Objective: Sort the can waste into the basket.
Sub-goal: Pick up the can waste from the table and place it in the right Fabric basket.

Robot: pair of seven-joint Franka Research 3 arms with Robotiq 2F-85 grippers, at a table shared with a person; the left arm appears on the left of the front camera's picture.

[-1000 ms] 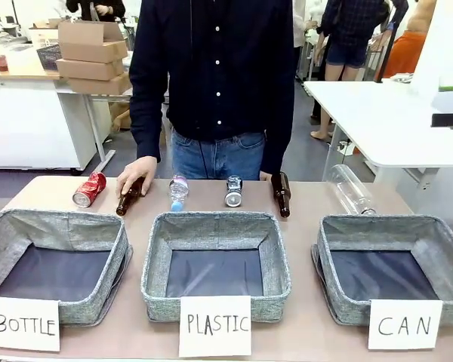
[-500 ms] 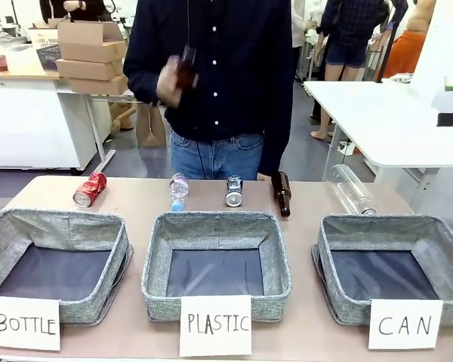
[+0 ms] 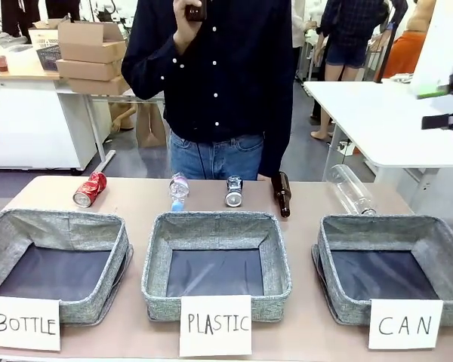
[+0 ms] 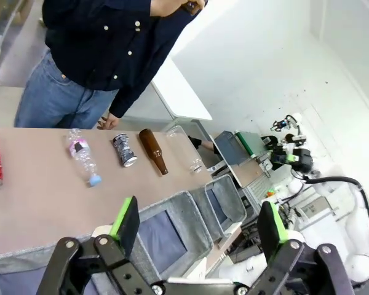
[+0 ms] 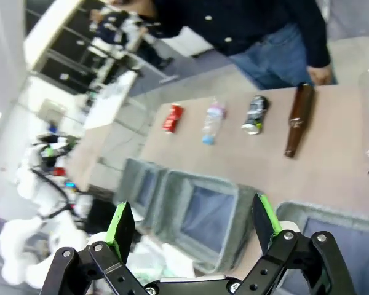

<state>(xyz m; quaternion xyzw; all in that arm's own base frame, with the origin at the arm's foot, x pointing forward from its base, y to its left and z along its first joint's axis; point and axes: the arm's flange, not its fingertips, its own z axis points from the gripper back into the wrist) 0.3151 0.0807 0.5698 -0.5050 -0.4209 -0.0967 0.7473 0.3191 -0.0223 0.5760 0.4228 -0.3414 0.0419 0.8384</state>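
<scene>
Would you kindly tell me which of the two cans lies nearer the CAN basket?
The black and silver can, mid-row beside the brown bottle; the red can lies at the row's left end.

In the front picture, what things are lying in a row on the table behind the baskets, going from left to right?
red can → small clear plastic bottle → black and silver can → brown glass bottle → big clear plastic bottle

grey floor, white desk (image 3: 377, 124) at right, cardboard boxes (image 3: 92, 54) stacked on a white bench at left
</scene>
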